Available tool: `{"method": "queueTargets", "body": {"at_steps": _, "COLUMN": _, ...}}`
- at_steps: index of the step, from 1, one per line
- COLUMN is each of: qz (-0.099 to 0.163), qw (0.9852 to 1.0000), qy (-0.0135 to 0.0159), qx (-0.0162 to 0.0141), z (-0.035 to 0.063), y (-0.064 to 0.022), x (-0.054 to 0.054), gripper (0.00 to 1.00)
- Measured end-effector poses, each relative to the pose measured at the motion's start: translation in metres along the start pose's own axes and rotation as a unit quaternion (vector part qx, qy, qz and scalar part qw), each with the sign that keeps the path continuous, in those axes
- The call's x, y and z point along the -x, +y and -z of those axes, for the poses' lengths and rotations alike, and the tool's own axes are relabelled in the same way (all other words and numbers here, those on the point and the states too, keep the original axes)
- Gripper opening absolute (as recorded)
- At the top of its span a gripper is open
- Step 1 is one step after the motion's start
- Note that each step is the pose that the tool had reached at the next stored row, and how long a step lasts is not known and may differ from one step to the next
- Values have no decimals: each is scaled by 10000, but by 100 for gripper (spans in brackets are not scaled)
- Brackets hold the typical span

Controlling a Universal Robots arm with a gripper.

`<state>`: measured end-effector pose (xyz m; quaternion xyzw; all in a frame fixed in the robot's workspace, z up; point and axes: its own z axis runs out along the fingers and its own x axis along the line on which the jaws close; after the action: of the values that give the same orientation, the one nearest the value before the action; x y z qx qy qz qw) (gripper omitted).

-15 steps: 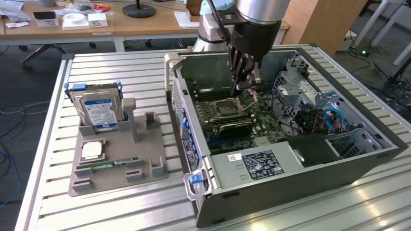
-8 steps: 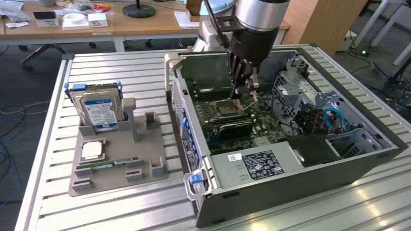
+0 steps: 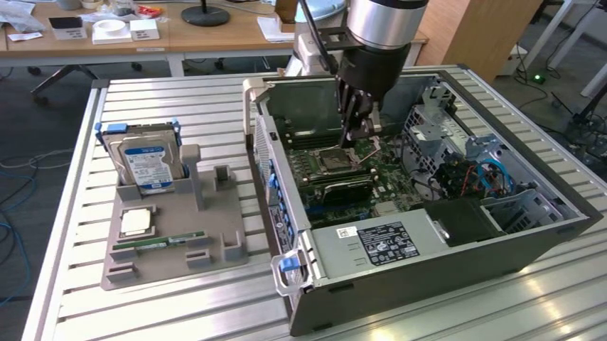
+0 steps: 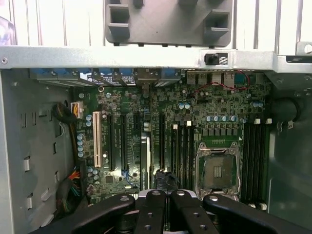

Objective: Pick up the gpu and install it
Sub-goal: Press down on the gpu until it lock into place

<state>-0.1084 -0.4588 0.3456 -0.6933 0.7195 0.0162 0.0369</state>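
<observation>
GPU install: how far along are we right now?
Looks done: the gpu is off the grey tray, which holds the hard drive and memory stick; the card stands on edge in a motherboard slot. In hand: nothing that I can see; the claw is shut, above the board near the CPU socket, apart from the card. Left: confirming full seating, which I cannot tell.

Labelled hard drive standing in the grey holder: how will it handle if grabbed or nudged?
The hard drive looks like a rigid metal-cased block, so it is probably stiff and fairly heavy for its size. It stands on edge in the grey holder, so it would likely tip once clear of its slot. Its smooth faces may be slippery.
</observation>
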Motion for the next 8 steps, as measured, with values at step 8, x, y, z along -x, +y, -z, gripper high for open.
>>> {"method": "queueTargets", "body": {"at_steps": 8, "qz": 0, "qw": 10000, "qy": -3, "qx": -1, "z": -17, "y": 0, "x": -1, "gripper": 11}}
